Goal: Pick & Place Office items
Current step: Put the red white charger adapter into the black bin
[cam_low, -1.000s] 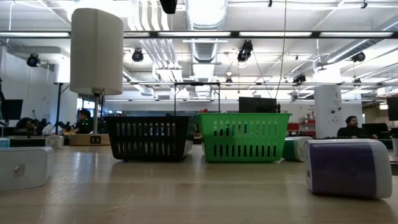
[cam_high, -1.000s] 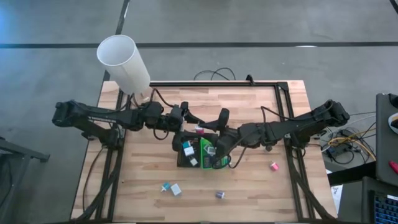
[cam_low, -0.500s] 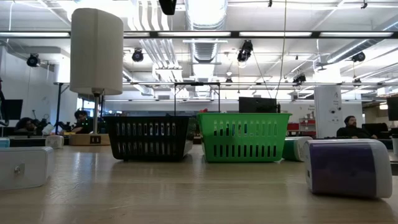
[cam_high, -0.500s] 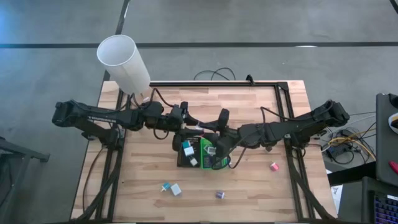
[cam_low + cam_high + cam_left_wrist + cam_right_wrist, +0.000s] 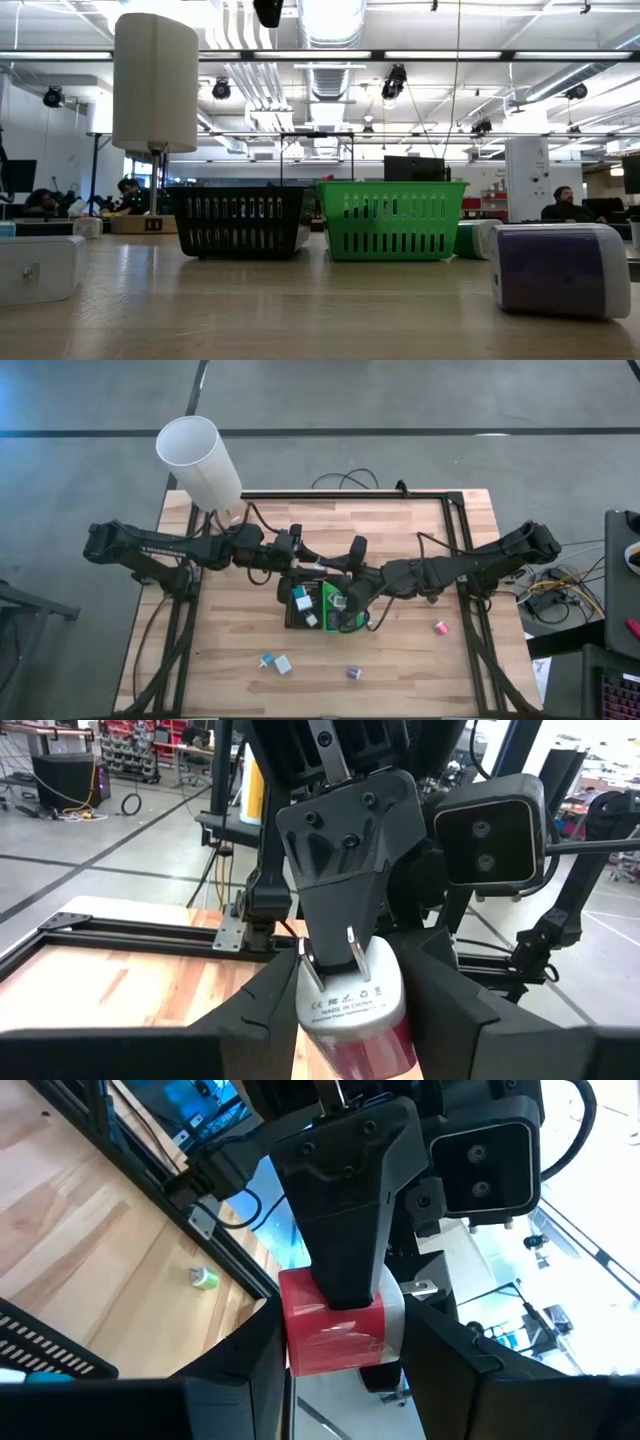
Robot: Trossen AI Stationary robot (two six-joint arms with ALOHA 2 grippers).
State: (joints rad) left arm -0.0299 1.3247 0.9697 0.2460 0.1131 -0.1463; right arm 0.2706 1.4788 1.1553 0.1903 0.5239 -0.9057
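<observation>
Closed since a second ago: left gripper, now pinching the pink piece above the baskets' far edge. Also clamped on that piece, from the opposite side: right gripper.

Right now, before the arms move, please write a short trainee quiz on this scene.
1. True or false: the black slotted plastic basket and the green slotted plastic basket stand side by side.
2. Which hand grips the pink-and-white plug-like piece? A left hand only; B right hand only; C both.
3. Fill in: the small pink block lies on the ___ arm's side.
Key: 1 true; 2 C; 3 right.
</observation>
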